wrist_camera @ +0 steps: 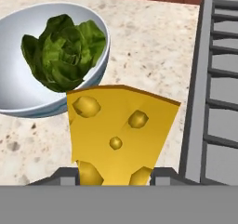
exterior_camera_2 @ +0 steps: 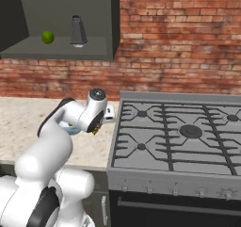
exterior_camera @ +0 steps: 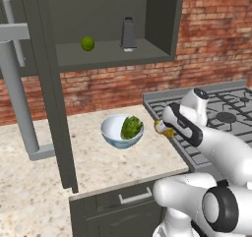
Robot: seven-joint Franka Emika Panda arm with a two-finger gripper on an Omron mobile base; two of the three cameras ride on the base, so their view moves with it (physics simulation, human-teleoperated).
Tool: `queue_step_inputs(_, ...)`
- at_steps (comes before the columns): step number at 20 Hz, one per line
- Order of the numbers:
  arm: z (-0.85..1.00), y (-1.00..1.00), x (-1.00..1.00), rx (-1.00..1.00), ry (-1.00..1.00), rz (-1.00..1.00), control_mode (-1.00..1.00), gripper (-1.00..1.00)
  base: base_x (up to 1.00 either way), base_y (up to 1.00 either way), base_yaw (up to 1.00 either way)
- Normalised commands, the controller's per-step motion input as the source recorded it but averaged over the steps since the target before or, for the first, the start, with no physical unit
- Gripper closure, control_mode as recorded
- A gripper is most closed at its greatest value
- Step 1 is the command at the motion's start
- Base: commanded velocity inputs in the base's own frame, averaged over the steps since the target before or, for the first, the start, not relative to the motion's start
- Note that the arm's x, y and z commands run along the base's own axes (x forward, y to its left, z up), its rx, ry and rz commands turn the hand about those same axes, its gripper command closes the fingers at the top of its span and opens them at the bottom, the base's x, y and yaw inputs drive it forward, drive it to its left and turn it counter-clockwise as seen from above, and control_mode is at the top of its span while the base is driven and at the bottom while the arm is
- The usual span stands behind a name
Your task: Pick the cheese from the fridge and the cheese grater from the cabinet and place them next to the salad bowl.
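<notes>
My gripper (wrist_camera: 116,174) is shut on the cheese (wrist_camera: 118,135), a yellow-orange wedge with round holes, held just above the speckled counter. The salad bowl (wrist_camera: 16,74), pale blue-white with green leaves, stands close beyond and left of the wedge in the hand view. From the left base view the cheese (exterior_camera: 163,128) hangs right of the salad bowl (exterior_camera: 109,133), by the stove's edge. The grey cheese grater (exterior_camera: 128,33) stands upright on the shelf of the open cabinet (exterior_camera: 162,24). From the right, the arm hides most of the bowl (exterior_camera_2: 73,129). The fridge is out of view.
A green lime (exterior_camera: 87,44) sits on the shelf left of the grater. The cabinet's tall door (exterior_camera: 51,93) hangs open over the counter. A gas stove (exterior_camera_2: 188,127) adjoins the counter on the right. A thick light-grey bar (exterior_camera: 19,98) stands far left.
</notes>
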Motion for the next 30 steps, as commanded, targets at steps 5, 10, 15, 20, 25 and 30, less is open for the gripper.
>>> queue_step_inputs(5,-0.14,0.0,0.29,0.0,0.0,0.01,-1.0,1.0,0.0,0.0,0.0)
queue_step_inputs(10,0.0,-0.06,0.1,0.04,0.0,0.19,-1.0,1.0,0.0,0.0,0.0)
queue_step_inputs(15,0.0,-0.02,0.04,0.0,-0.01,0.23,-1.0,1.0,0.0,0.0,0.0)
queue_step_inputs(20,-0.03,0.0,0.04,-0.01,0.0,0.14,-1.0,1.0,0.0,0.0,0.0)
queue_step_inputs(25,-0.12,0.0,0.0,-0.01,0.0,0.08,-1.0,1.0,0.0,0.0,0.0)
queue_step_inputs(30,-0.27,0.04,0.0,-0.03,0.0,0.01,-1.0,1.0,0.0,0.0,0.0)
